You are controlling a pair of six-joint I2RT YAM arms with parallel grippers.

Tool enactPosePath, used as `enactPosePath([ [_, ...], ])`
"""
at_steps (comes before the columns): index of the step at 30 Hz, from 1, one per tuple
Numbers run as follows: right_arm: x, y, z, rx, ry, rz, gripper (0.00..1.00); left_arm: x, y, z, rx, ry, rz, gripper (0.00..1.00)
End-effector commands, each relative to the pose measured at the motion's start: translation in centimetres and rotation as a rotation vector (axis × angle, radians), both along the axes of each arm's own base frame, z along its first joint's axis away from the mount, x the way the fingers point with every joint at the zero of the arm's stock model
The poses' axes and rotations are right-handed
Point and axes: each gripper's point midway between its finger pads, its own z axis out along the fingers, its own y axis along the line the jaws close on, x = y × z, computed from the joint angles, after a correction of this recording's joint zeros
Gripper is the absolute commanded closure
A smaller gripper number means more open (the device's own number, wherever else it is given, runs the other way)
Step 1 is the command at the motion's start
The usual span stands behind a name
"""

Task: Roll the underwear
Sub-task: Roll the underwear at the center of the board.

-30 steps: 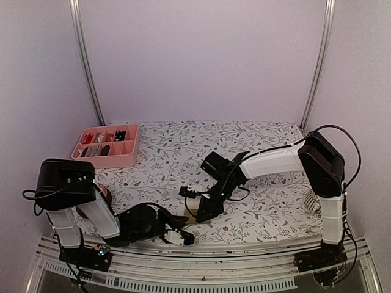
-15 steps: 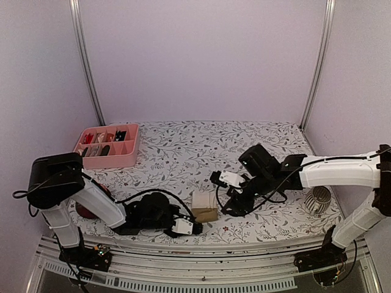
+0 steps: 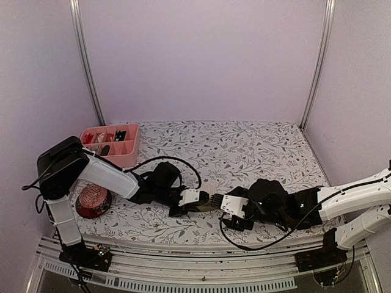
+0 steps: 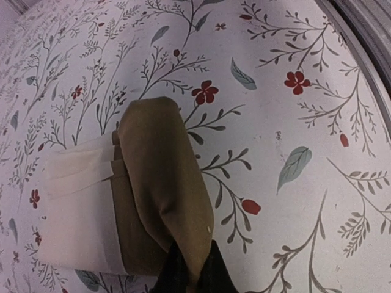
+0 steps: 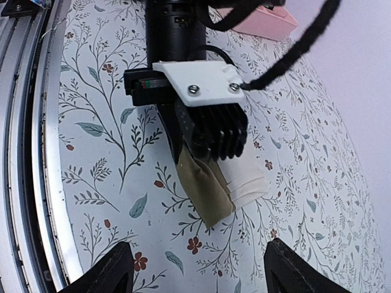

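The tan-beige underwear (image 4: 160, 183) lies on the floral table as a folded bundle, its pale band (image 4: 79, 201) along one side. My left gripper (image 4: 192, 276) is shut on the tan end of the underwear, and cloth shows pinched between its black fingertips. From above, the underwear (image 3: 208, 201) sits between the two grippers near the front middle. My right gripper (image 5: 204, 274) is open and raised over the table, facing the underwear (image 5: 211, 186) and the left gripper (image 5: 198, 116) without touching either. From above, the left gripper (image 3: 198, 203) and right gripper (image 3: 223, 207) nearly meet.
A pink compartment tray (image 3: 107, 146) with small items stands at the back left. A reddish round object (image 3: 92, 201) sits by the left arm's base. The metal rail of the table's front edge (image 5: 21, 152) runs close to the grippers.
My right gripper opened, left the underwear and rose, moving slightly right. My left arm came from the front edge to the bundle and holds its tan end.
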Motion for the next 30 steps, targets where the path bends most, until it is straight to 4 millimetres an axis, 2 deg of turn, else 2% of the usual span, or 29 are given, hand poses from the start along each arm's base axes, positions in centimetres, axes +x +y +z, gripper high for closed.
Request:
enactPosePath([
  [1, 0.2, 1.2, 0.5, -0.017, -0.16, 0.021, 0.26, -2.3, 1.6, -3.1, 0.108, 0.333, -0.017, 1.0],
  [4, 0.2, 2.0, -0.6, -0.073, -0.201, 0.043, 0.27, -2.3, 1.7, -4.0, 0.132, 0.451, -0.016, 1.0],
  [9, 1.0, 3.3, -3.1, -0.193, -0.246, 0.061, 0.32, -1.5, 1.8, -3.6, 0.122, 0.599, 0.002, 1.0],
  [13, 2.4, 3.7, -5.5, -0.3, -0.277, 0.057, 0.34, -1.2, 1.9, -4.0, 0.128, 0.685, 0.011, 1.0],
  [20, 5.2, 3.7, -7.9, -0.386, -0.274, 0.049, 0.38, -0.4, 2.0, -4.6, 0.127, 0.839, 0.039, 1.0],
  [30, 7.9, 3.4, -10.8, -0.485, -0.285, 0.005, 0.5, 0.2, 2.3, -4.7, 0.125, 0.882, 0.056, 1.0],
])
